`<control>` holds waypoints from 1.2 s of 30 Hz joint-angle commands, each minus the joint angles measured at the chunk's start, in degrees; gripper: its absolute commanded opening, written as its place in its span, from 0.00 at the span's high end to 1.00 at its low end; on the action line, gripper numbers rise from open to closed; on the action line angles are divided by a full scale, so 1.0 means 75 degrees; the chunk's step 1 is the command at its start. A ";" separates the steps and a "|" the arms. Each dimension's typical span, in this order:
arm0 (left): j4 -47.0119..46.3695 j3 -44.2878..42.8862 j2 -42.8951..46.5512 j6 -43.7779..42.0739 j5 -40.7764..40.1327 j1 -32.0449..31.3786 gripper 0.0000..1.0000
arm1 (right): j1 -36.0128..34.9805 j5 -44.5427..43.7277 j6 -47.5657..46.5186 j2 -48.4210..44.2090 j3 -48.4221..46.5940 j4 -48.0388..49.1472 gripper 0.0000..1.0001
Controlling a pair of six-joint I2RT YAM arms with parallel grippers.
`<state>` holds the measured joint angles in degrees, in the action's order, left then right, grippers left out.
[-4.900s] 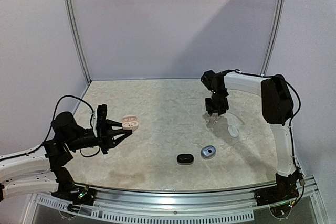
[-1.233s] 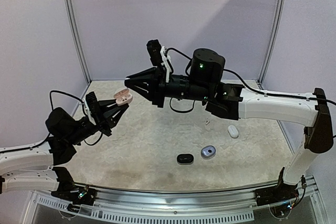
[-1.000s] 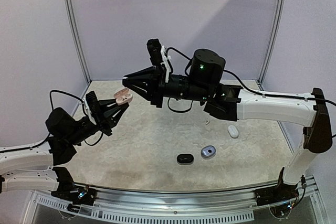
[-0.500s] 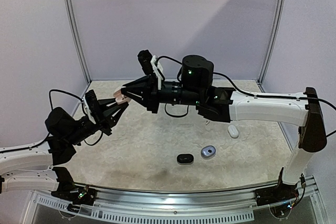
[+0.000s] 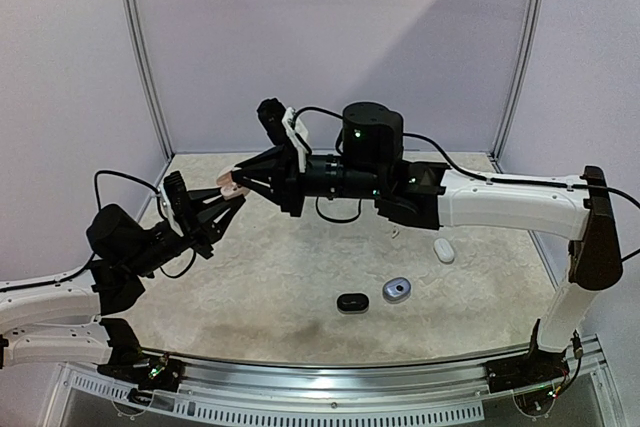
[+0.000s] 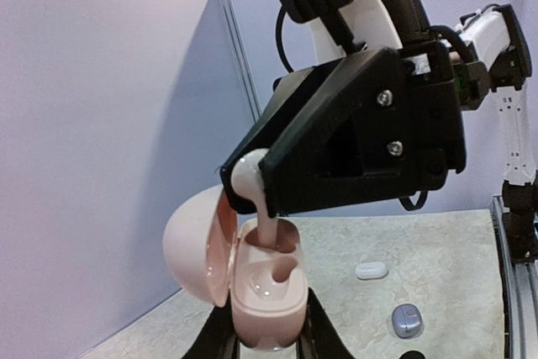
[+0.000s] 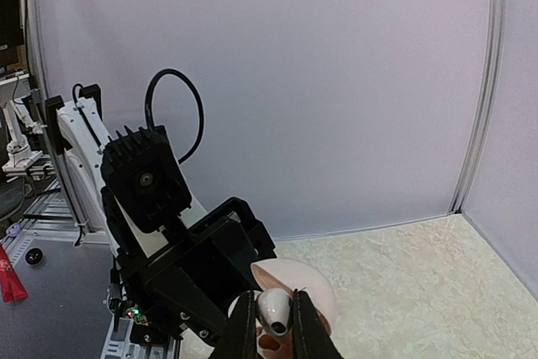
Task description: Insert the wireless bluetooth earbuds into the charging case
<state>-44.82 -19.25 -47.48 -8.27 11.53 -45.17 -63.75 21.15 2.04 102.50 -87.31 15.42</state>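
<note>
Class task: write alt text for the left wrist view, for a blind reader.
The left tool grips an open pink charging case while the right tool holds a pale earbud, stem down in one socket. A white case and a bluish case lie beyond.

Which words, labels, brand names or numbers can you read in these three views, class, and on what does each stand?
No text can be read in any view.
Pink charging case, earbud, right gripper: no print visible.
White case, grey case, black case on the table: too small to tell any marking.
</note>
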 commanded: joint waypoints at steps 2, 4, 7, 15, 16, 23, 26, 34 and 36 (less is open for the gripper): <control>-0.0171 -0.0115 0.0061 0.0056 0.0027 -0.0107 1.00 | 0.0025 0.0554 0.0158 0.0188 -0.0209 -0.0373 1.00; -0.0168 -0.0112 0.0065 0.0038 -0.0006 -0.0107 1.00 | 0.0075 0.0838 0.0444 0.0234 -0.0187 -0.0126 1.00; -0.0182 -0.0118 0.0069 0.0032 -0.0027 -0.0107 1.00 | 0.0140 0.0985 0.0737 0.0266 -0.0151 0.0025 1.00; -0.0232 -0.0100 0.0083 0.0007 0.0033 -0.0107 1.00 | 0.0265 0.0802 0.0939 0.0260 0.0015 0.0074 1.00; -0.0235 -0.0099 0.0091 0.0005 0.0033 -0.0107 1.00 | 0.0288 0.0793 0.0992 0.0266 0.0026 0.0093 0.98; -0.0187 -0.0117 0.0119 -0.0004 0.0060 -0.0108 1.00 | 0.0317 0.0388 0.0903 0.0294 0.0063 -0.0110 0.79; -0.0151 -0.0117 0.0117 0.0030 0.0085 -0.0107 1.00 | 0.0320 0.0200 0.0805 0.0291 0.0018 -0.0283 0.78; 0.0044 -0.0129 0.0165 0.0381 0.0073 -0.0107 1.00 | 0.0329 0.0014 0.0636 0.0245 -0.0079 -0.0497 0.76; 0.0229 -0.0143 0.0189 0.0603 -0.0067 -0.0107 1.00 | 0.0321 0.0053 0.0601 0.0190 -0.0174 -0.0627 0.74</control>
<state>-43.97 -19.25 -47.35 -6.39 11.00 -45.21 -61.80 23.35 7.40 103.26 -87.74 14.55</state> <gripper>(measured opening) 0.193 0.247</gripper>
